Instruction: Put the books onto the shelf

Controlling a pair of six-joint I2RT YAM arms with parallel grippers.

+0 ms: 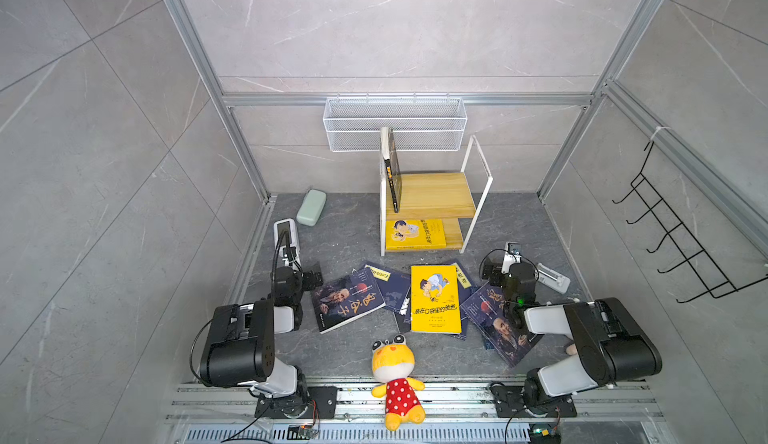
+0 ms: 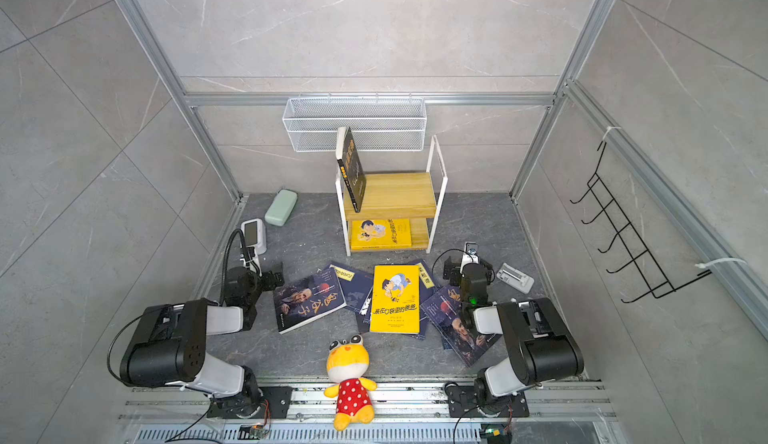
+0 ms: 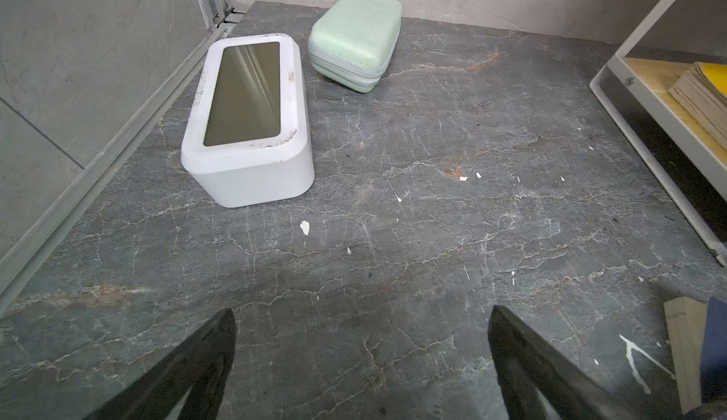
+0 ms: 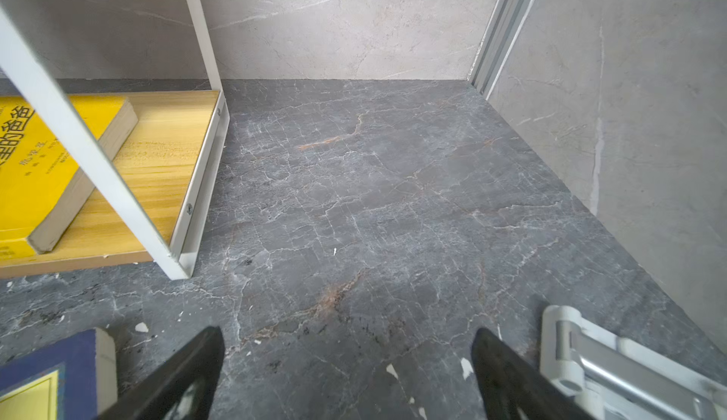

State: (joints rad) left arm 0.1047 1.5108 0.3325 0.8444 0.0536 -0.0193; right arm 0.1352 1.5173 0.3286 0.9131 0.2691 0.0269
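The shelf (image 1: 432, 196) (image 2: 392, 194) stands at the back of the floor. A dark book (image 1: 392, 171) leans upright on its top board, and a yellow book (image 1: 413, 234) (image 4: 35, 162) lies on the lower board. Several books lie fanned on the floor in front: a yellow one (image 1: 435, 298) on top, a navy old-man cover (image 1: 347, 302) to its left, another navy one (image 1: 498, 329) under the right arm. My left gripper (image 3: 362, 311) (image 1: 311, 275) is open and empty left of the pile. My right gripper (image 4: 348, 332) (image 1: 492, 270) is open and empty at its right.
A white box (image 3: 244, 123) and a green case (image 3: 354, 36) sit at the back left. A silver-white device (image 4: 613, 367) lies beside the right gripper. A plush toy (image 1: 395, 379) lies on the front rail. A wire basket (image 1: 395, 123) hangs behind the shelf, and a black hook rack (image 1: 673, 238) hangs on the right wall.
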